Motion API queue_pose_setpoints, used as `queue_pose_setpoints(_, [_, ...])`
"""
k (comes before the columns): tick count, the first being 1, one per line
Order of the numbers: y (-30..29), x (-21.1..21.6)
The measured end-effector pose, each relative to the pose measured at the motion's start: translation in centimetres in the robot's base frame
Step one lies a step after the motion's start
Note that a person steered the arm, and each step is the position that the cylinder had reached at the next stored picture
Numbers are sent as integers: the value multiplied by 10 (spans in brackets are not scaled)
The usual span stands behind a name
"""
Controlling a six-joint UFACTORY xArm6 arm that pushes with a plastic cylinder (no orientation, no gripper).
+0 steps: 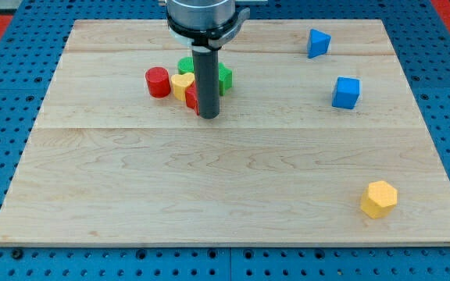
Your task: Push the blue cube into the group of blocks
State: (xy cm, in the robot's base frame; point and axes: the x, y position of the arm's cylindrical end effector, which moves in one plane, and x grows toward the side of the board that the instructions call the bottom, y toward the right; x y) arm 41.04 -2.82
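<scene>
One blue cube (346, 92) far right of my tip (208, 115)

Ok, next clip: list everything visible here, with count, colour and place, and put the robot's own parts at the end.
blue cube: 1, blue, right part of the board, apart from the group
blue block: 1, blue, shape unclear, near the view's top right
yellow block: 1, yellow, faceted, alone at the view's bottom right
red cylinder: 1, red, left end of the group
yellow heart-like block: 1, yellow, beside the red cylinder
green blocks: apparently 2, green, back of the group, partly hidden by the rod
red block: 1, red, mostly hidden behind the rod
board: 1, pale wood, on a blue perforated base
my tip: 1, dark rod, at the group's near edge
</scene>
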Motion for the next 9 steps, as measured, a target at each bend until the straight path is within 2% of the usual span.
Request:
queue_pose_setpoints(1, [5,1])
queue_pose_setpoints(2, [64,24])
queue_pose_setpoints(3, [190,23])
queue_pose_setpoints(4, [289,5])
queue_pose_setpoints(5, [295,-35])
queue_pose_setpoints(7, [180,-39])
queue_pose_setpoints(8, [193,-19])
queue_pose_setpoints(9, [163,16])
